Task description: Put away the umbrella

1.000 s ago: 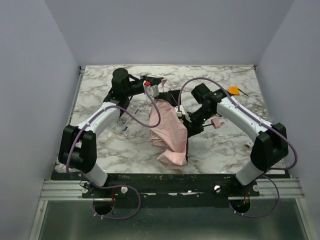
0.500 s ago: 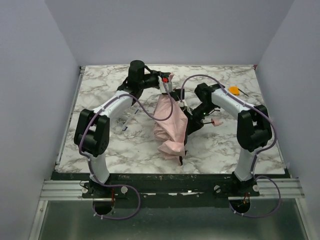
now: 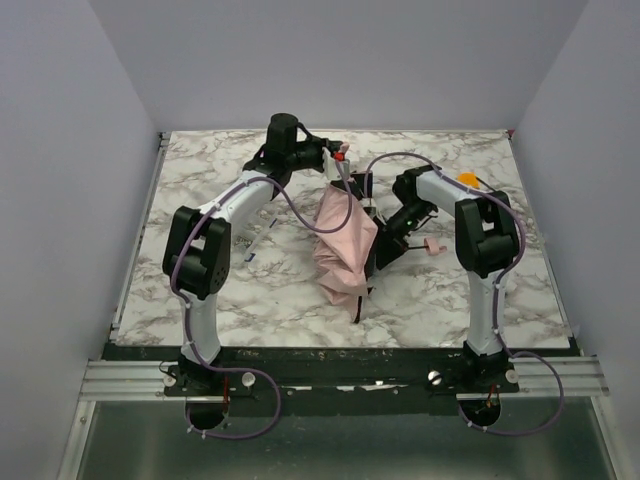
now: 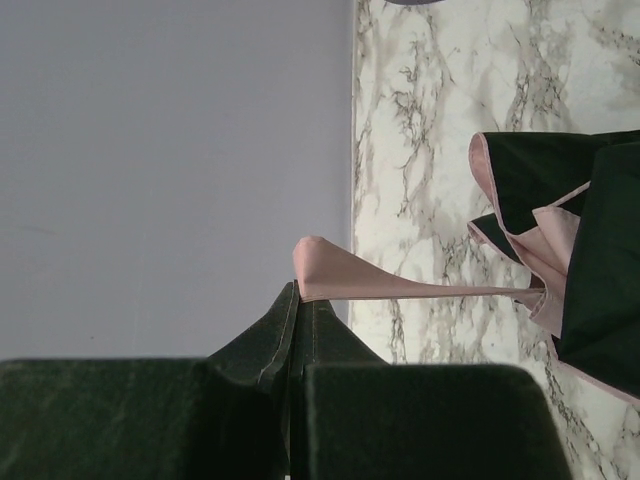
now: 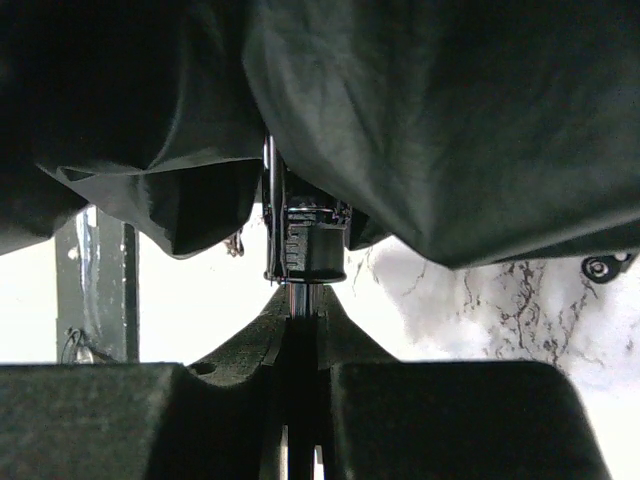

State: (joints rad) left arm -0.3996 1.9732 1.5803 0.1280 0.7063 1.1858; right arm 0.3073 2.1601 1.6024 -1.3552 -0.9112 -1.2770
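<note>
Bare marble of the table (image 3: 190, 180) lies open at far left and along the near edge. The umbrella (image 3: 345, 245) hangs mid-table, filling the gap between the left arm (image 3: 245, 192) and the right arm (image 3: 445, 190). A small orange object (image 3: 467, 179) sits at far right, just behind the right arm.

The umbrella (image 3: 345, 240) is pale pink outside, dark inside — the table (image 3: 440, 290) white marble veined grey.
</note>
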